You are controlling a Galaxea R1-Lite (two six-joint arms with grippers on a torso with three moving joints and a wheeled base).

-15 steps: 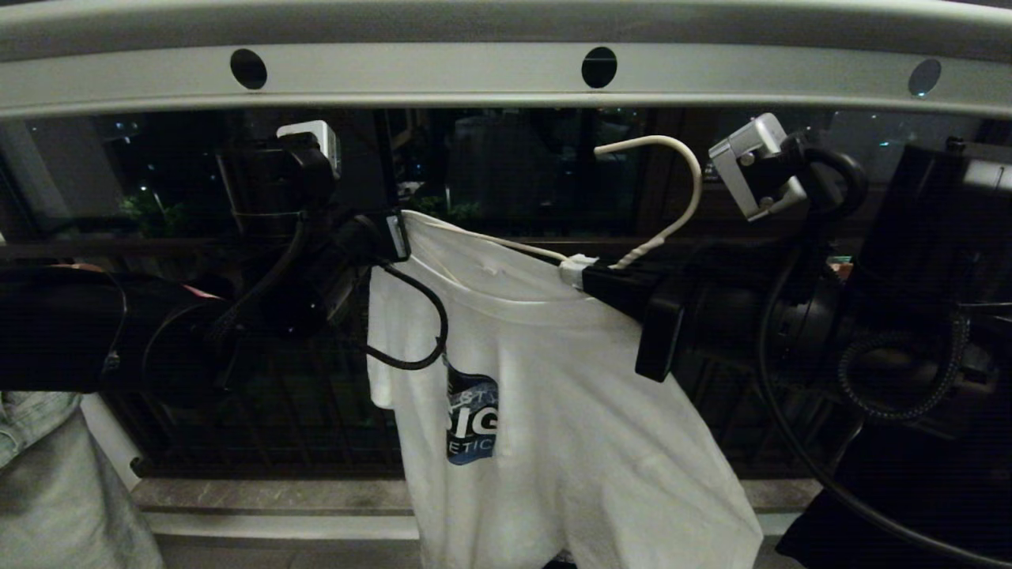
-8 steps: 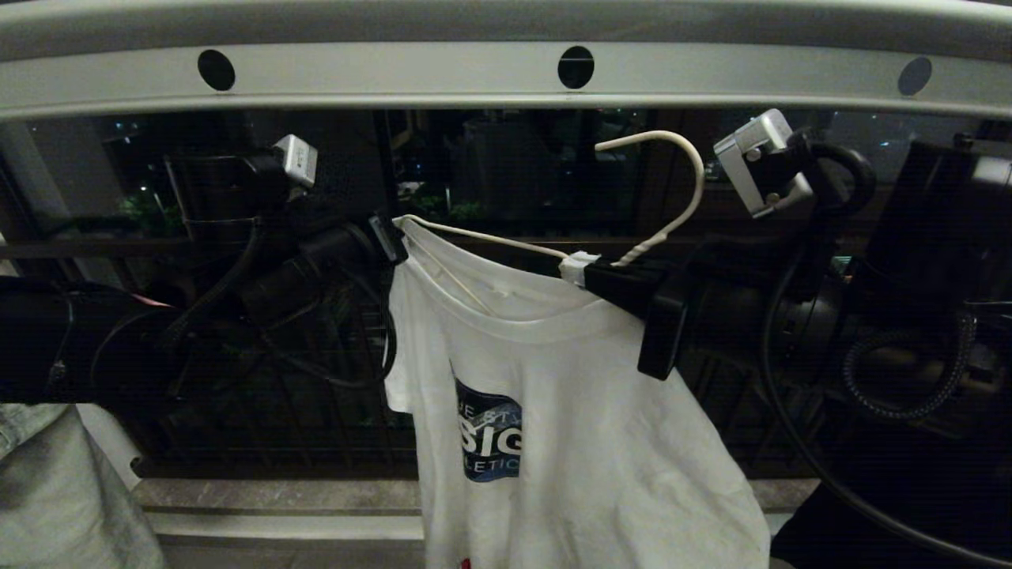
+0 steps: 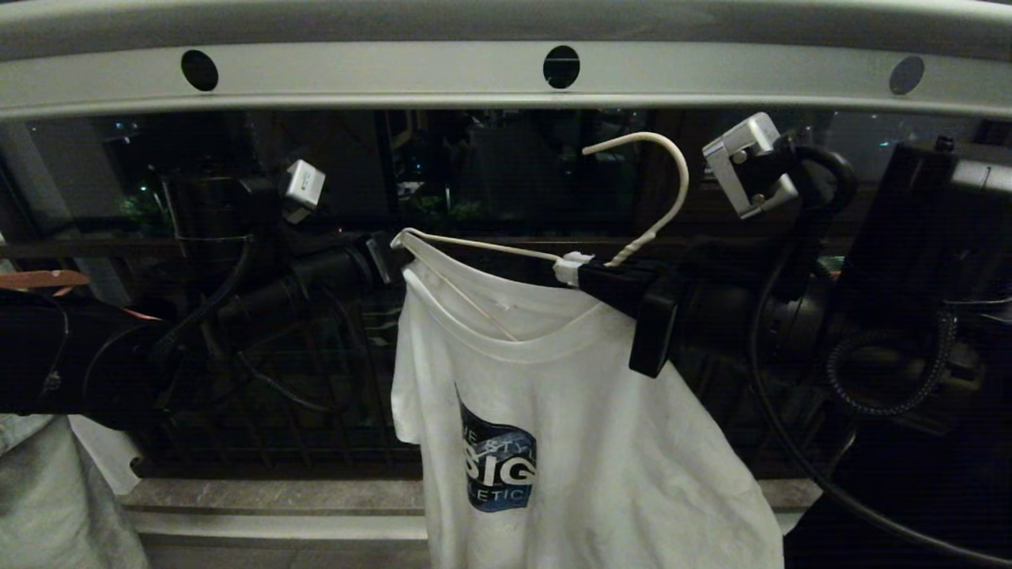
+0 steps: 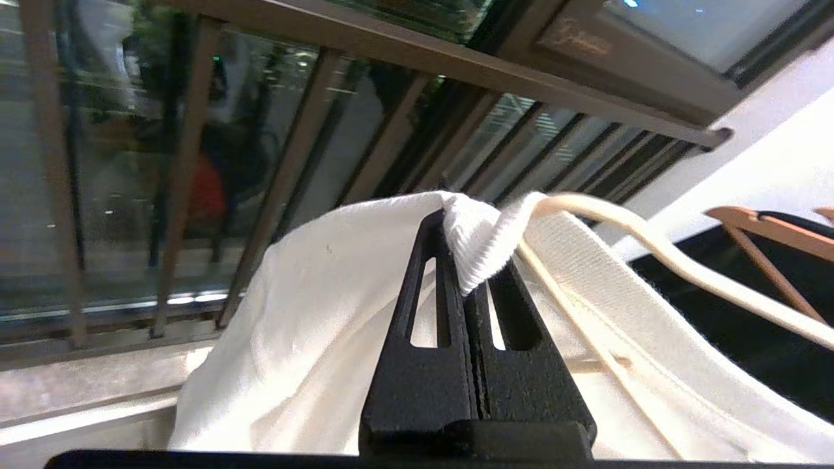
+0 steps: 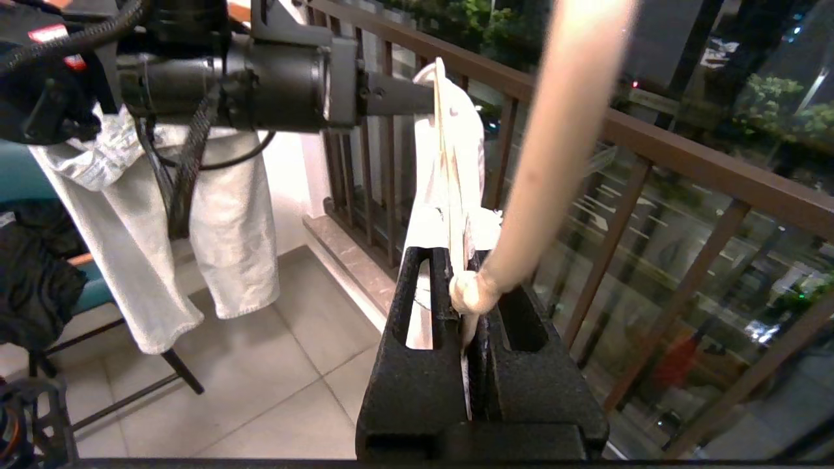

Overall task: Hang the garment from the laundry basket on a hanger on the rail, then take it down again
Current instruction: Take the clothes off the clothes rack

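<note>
Garment (image 3: 585, 442) swung print-forward, hem cut off; left hand (image 3: 393, 257) clamped on collar, right hand (image 3: 571, 271) on hanger (image 3: 648, 205).

This is a home balcony at night, used for drying laundry. A perforated grey rail (image 3: 506, 75) spans overhead, dark railing bars (image 5: 658, 215) front city lights and trees, pale floor tiles (image 5: 273, 391) lie below, and a pale garment (image 5: 163, 215) hangs nearby.

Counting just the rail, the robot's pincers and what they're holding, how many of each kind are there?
Rail: 1
White T-shirt: 1
Wire hanger: 1
Pincers: 2, left pincer and right pincer
Total: 5
</note>
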